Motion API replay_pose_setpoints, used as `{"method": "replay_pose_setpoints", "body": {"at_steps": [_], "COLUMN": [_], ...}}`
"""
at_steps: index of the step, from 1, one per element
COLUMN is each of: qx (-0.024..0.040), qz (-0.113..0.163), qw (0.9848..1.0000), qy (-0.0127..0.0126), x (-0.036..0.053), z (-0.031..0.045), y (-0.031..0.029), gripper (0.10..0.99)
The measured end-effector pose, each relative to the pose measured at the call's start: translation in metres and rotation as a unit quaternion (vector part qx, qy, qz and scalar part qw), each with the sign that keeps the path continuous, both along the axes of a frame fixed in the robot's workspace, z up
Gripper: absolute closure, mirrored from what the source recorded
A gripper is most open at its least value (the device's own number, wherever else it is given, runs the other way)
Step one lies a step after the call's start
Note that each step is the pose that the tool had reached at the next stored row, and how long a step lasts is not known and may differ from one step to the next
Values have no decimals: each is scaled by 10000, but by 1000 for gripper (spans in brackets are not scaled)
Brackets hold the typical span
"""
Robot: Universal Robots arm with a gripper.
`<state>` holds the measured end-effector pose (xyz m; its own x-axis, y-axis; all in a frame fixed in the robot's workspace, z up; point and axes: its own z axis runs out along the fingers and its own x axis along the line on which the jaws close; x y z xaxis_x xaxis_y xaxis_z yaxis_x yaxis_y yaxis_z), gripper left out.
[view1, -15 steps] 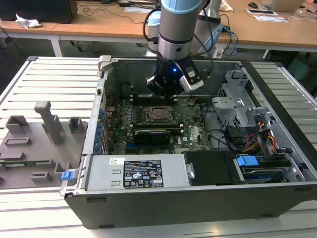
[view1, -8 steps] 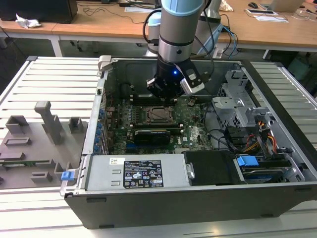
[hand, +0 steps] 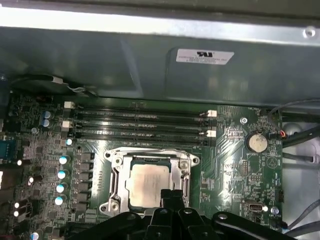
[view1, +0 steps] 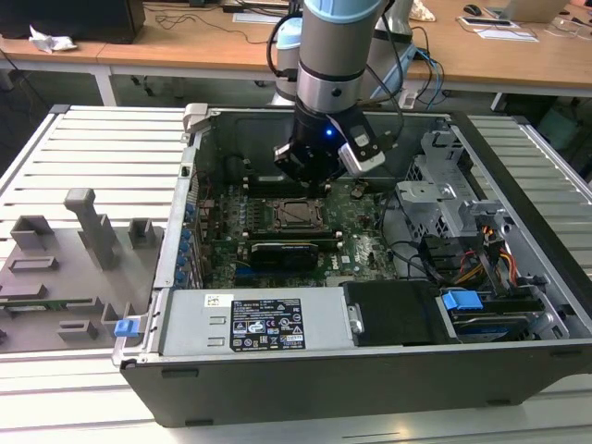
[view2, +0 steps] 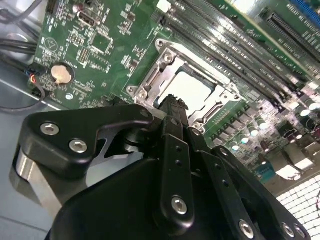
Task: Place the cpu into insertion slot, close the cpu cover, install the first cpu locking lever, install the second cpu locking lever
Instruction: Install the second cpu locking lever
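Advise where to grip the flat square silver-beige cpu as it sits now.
The flat square silver-beige cpu lies level, with the silver-grey metal frame plate seemingly down over its margins. Only the top face is exposed, so come from straight above; opposite edges would suit a pinch, but the frame looks to block them.

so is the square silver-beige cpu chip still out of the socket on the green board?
No: in the first wrist view the square silver-beige cpu chip lies inside the silver-edged socket, framed by metal.
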<state>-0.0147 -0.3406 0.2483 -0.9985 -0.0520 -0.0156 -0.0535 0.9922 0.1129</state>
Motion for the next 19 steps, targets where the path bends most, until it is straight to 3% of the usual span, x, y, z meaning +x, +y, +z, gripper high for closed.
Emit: {"method": "replay_pose_setpoints", "body": {"at_steps": [2,6,12,19], "qx": [0,7,19,19], "qz": [0,0,-1,0], "qw": [10000,10000,10000,10000], "qy": [0,2,2,2], "x": [0,1,-2,-27], "z": [0,-1,-16,-22], "y": [-47,-72,-205,-227], "gripper": [980,980,980,980]}}
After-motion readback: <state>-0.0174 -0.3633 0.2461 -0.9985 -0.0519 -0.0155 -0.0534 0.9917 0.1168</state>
